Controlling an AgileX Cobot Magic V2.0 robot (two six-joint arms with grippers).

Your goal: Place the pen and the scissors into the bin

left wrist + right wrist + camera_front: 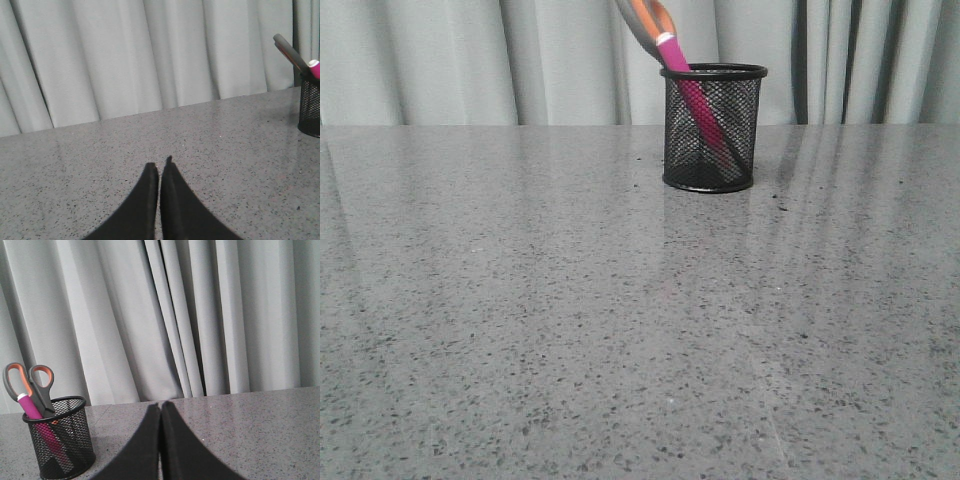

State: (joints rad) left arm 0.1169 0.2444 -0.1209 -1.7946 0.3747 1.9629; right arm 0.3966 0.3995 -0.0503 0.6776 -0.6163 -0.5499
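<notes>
The black wire-mesh bin [712, 128] stands upright at the far middle of the table. The pink pen [692, 88] and the scissors [645, 20] both stand inside it, leaning left, the grey-and-orange handles sticking out above the rim. The right wrist view shows the bin [60, 440] with the pen [31, 410] and the scissors [30, 382] in it. The left wrist view shows the bin's edge [310, 107]. My left gripper [160, 167] is shut and empty over bare table. My right gripper [161, 406] is shut and empty, apart from the bin. Neither gripper shows in the front view.
The grey speckled stone table [570, 320] runs back to a grey pleated curtain [470, 60] behind the bin.
</notes>
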